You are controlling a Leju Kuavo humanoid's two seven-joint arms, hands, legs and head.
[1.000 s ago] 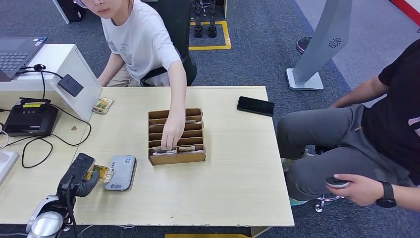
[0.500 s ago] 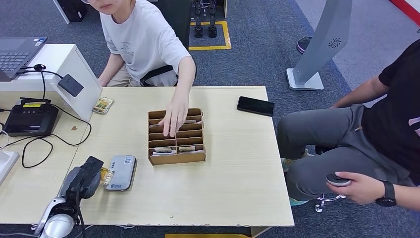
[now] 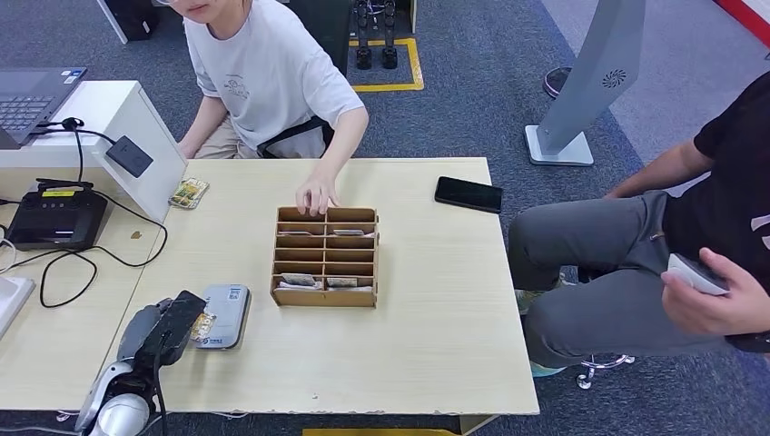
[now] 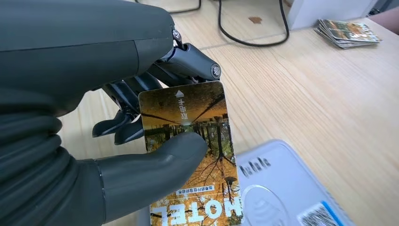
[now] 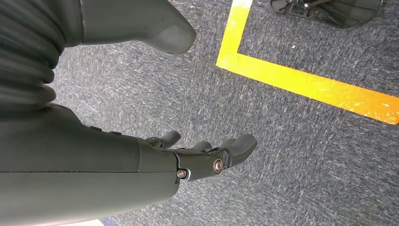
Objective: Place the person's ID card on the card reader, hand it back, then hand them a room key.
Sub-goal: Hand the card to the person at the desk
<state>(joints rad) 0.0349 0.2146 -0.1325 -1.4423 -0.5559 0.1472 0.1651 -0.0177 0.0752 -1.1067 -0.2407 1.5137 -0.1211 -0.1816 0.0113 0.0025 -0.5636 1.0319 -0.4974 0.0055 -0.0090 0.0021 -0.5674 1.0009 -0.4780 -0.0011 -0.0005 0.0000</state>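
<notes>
The card [image 4: 190, 150], printed with an autumn tree scene and the word HOTEL, is pinched in the left hand [image 3: 163, 329]: in the left wrist view the thumb lies across its printed face and the dark fingers [image 4: 127, 120] back it from behind, so its long axis runs out past the thumb toward the card reader [image 4: 282, 188]. In the head view this sits at the lower left of the frame, the card's free end poking out of the hand right at the near edge of the grey card reader [image 3: 221, 315]; whether it touches the reader I cannot tell. By my reading the next move depends on that short gap: the reader lies just to the picture-right of the hand, in line with the card's length. Beyond it, at frame centre, stands the cardboard slot box [image 3: 325, 257] with cards in several compartments, and a person's hand [image 3: 316, 195] rests at its far rim. A small stack of cards [image 3: 188, 193] lies on the surface toward the upper left. The right hand [image 5: 207, 157] hangs over blue carpet, fingers loosely spread, holding nothing, so the left is plainly nearer.
</notes>
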